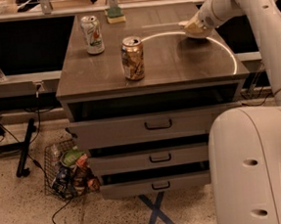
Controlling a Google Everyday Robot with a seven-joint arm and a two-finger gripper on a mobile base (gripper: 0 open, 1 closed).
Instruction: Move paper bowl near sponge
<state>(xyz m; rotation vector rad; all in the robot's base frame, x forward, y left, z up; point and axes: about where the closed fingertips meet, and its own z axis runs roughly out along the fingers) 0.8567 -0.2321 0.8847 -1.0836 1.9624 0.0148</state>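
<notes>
The paper bowl (192, 29) is off-white and sits at the far right of the table top, tilted in my gripper (198, 25). The gripper comes in from the right on the white arm and is shut on the bowl's rim, holding it at or just above the surface. The sponge (116, 14), with a dark green top and yellow base, lies at the back edge of the table, left of centre and well to the left of the bowl.
A white and green can (92, 34) stands at the back left, and a brown can (133, 58) stands nearer the front. The table (152, 78) has drawers below it. A wire basket of trash (69, 171) is on the floor at the left.
</notes>
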